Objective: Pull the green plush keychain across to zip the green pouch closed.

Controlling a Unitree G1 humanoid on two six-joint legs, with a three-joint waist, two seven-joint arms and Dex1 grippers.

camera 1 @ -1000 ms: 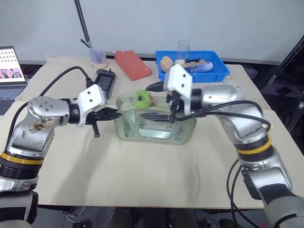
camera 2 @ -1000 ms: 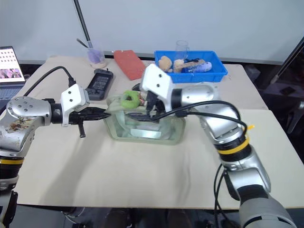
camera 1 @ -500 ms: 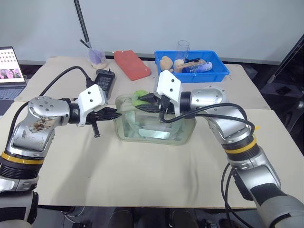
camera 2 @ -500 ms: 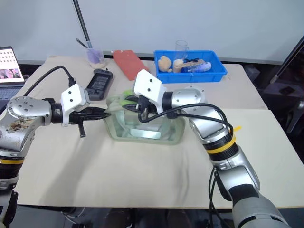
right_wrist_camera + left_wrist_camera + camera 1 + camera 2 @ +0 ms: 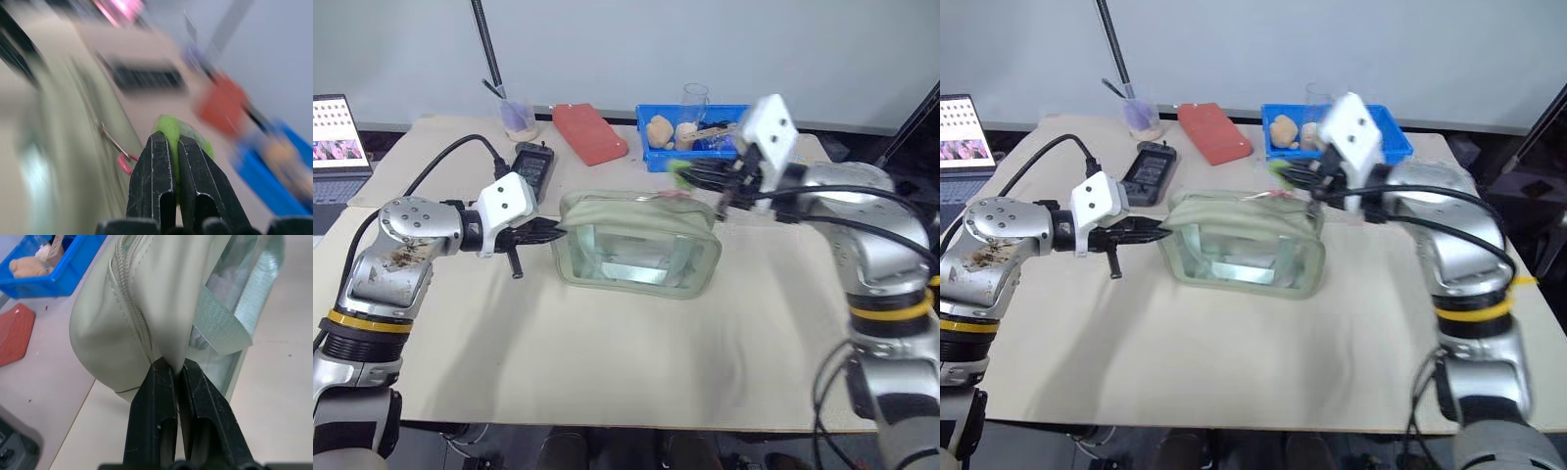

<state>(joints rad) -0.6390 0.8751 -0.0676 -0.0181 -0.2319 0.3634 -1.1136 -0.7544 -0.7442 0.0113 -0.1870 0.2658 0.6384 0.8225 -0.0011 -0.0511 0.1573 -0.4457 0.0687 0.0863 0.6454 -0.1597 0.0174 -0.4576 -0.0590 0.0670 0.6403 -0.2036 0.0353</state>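
Now the pouch sits mid-table, its long axis running left to right and its zip line along the top. The left gripper has its fingers pinched tight on the fabric at the pouch's left end, just where the zip starts, anchoring it. The right gripper is clamped on the keychain, a fuzzy lime lump squeezed between the black fingers, with the reddish cord leading from it back to the pouch top.

In the head views the keychain is held up just behind the right part of the pouch top, and the cord looks drawn out toward the right gripper. The zip line appears flat and joined along most of its length, so I judge the pull is at or near its finish; whether the last bit at the right end is fully shut I cannot tell.

What matters next is direction: any remaining pull should run rightward along the zip line, away from the left gripper. The right arm alone is placed for it. Pulling off that line would likely drag or tilt the pouch.

Beyond lie a blue tray and a red case.
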